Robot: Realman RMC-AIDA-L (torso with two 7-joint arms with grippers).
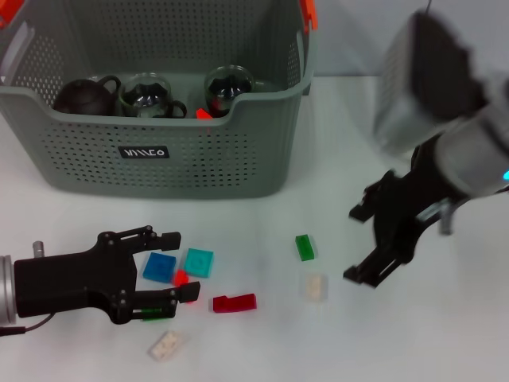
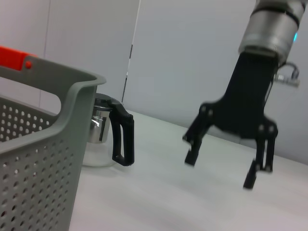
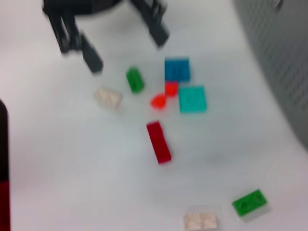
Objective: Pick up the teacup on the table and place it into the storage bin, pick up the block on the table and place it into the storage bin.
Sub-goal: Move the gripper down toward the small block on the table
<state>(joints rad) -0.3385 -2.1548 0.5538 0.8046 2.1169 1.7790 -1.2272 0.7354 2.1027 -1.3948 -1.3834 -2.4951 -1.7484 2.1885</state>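
a white bench [image 1: 262,342] carries everything. the grey-green perforated storage bin [image 1: 159,159] stands on its far left part. in front of the bin, loose blocks lie scattered on the bare surface: a blue block [image 1: 160,267] just beside a teal block [image 1: 199,263], with a small red piece [image 1: 181,278] touching or nearly touching them; a dark red block [image 1: 234,303] lies near these, toward the right. a green block [image 1: 304,247] lies farther right, with a pale clear block [image 1: 315,286] just in front of it. another pale block [image 1: 165,345] lies near the front edge. a glass pot with a black handle [image 2: 110,139] stands on the bench beside the bin.
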